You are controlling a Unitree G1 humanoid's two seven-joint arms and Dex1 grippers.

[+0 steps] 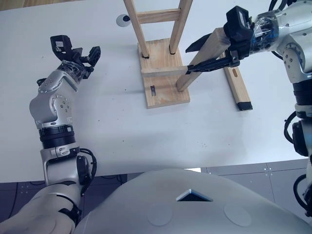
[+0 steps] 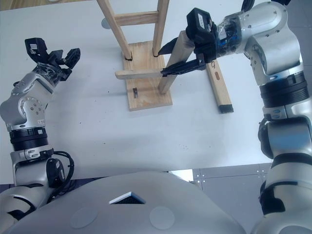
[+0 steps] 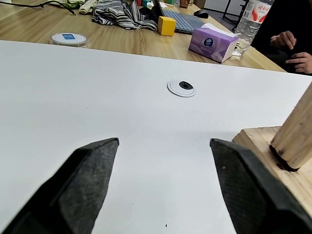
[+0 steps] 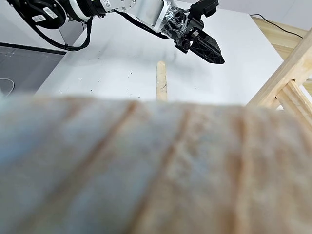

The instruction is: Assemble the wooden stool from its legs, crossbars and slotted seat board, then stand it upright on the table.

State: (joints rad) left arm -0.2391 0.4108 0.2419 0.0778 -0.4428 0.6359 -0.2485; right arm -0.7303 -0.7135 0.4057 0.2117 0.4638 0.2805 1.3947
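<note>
Wood leg (image 1: 184, 80) pinched by right gripper (image 1: 194, 59), tilted so end fits into seat board (image 1: 165, 97); left gripper (image 1: 78, 48) wide, free.

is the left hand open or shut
Open: the left hand has its fingers spread wide apart, nothing between them.

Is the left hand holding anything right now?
No, the left hand is open and empty over the table, apart from the seat board.

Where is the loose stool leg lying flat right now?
In the left eye view, the loose leg lies flat on the robot's right, just beside the seat board, near the right end effector.
</note>
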